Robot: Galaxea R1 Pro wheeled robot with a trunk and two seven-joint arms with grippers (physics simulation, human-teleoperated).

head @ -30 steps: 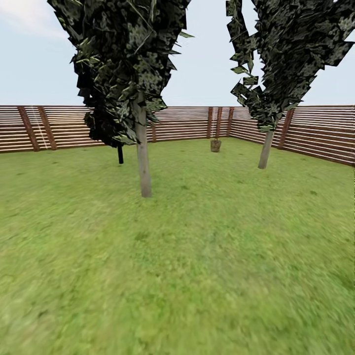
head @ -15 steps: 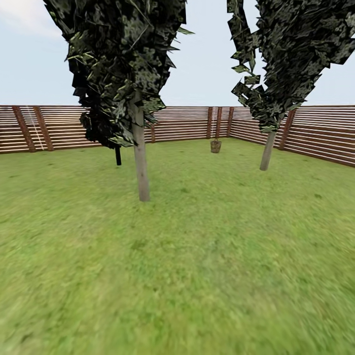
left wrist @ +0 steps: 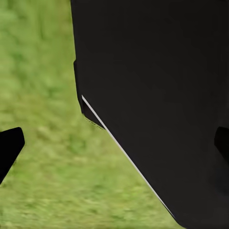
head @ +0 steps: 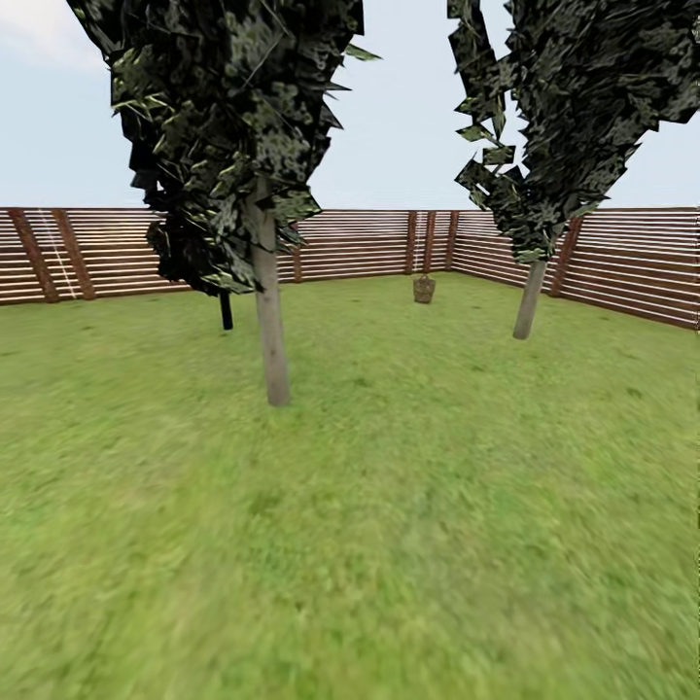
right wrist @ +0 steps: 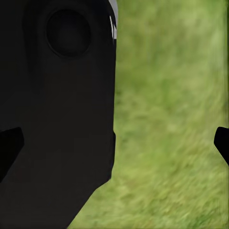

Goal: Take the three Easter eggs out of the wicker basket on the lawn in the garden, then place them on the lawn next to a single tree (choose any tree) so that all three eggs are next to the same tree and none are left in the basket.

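**Ana:** Grass first, then? What lies closest?

**Ben:** Yes, the lawn (head: 389,544) spreads from the nearest ground outward, mottled green and blurred low down. Each wrist view looks down on that same grass past a large black part of the robot's body.

**Ana:** And the grippers?

**Ben:** In the left wrist view the left gripper (left wrist: 114,143) shows 2 dark fingertips (left wrist: 9,145) at opposite edges, set wide apart with nothing between them but the black body and grass. The right gripper (right wrist: 114,143) is the same: its fingertips (right wrist: 222,140) stand far apart, spread and holding nothing.

**Ana:** Take the nearest tree as the landmark.

**Ben:** The nearest tree (head: 267,321) has a thin grey-brown trunk and a dark jagged crown. Just behind it and slightly to its left stands a darker, thinner trunk (head: 226,311), mostly hidden by its leaves. Well to its right and further back is a second tree (head: 528,297), its trunk leaning.

**Ana:** Where is the basket?

**Ben:** The wicker basket (head: 424,289) sits on the grass far behind the nearest tree and to its right, close to the corner of the fence (head: 350,243). It is too small to tell what lies inside it.

**Ana:** Beyond that?

**Ben:** Brown horizontal slats ring the garden, with pale sky (head: 408,117) above.
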